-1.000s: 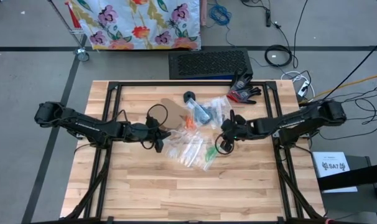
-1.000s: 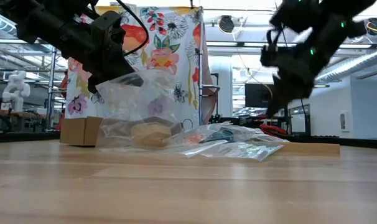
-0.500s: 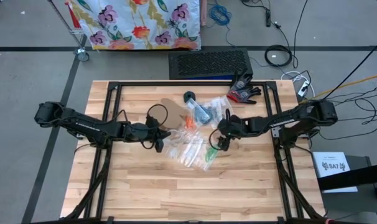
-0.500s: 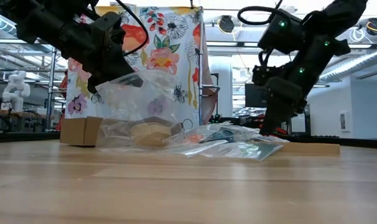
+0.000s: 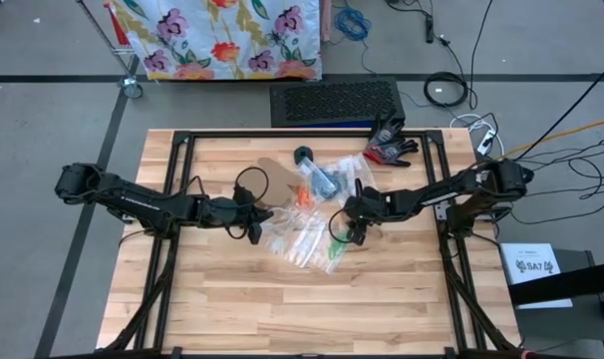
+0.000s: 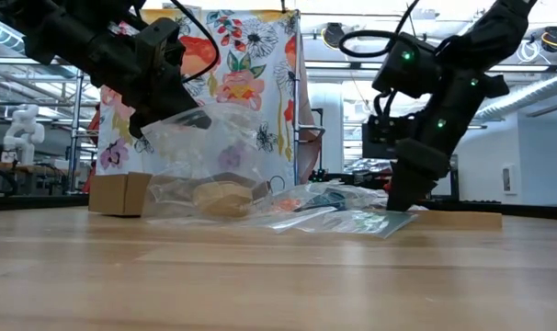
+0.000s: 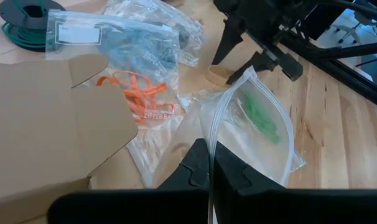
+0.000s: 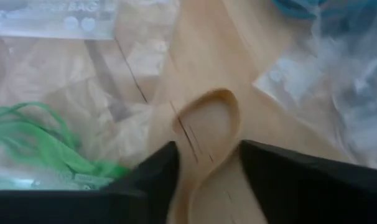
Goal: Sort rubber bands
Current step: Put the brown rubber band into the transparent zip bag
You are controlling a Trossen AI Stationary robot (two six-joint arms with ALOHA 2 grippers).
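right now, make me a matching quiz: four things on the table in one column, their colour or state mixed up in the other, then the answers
Things
1. left gripper
2. right gripper
3. bag of green rubber bands
4. bag of orange rubber bands

States
A. open, fingers either side of a tan rubber band on the wood
B. lies next to the cardboard flap
C. shut on the edge of a clear bag, lifting it
D. lies flat close under the right gripper

Pairs: 1-C, 2-A, 3-D, 4-B

Robotics lab; white humanoid robot (image 6: 23,129); floor cables (image 5: 447,90)
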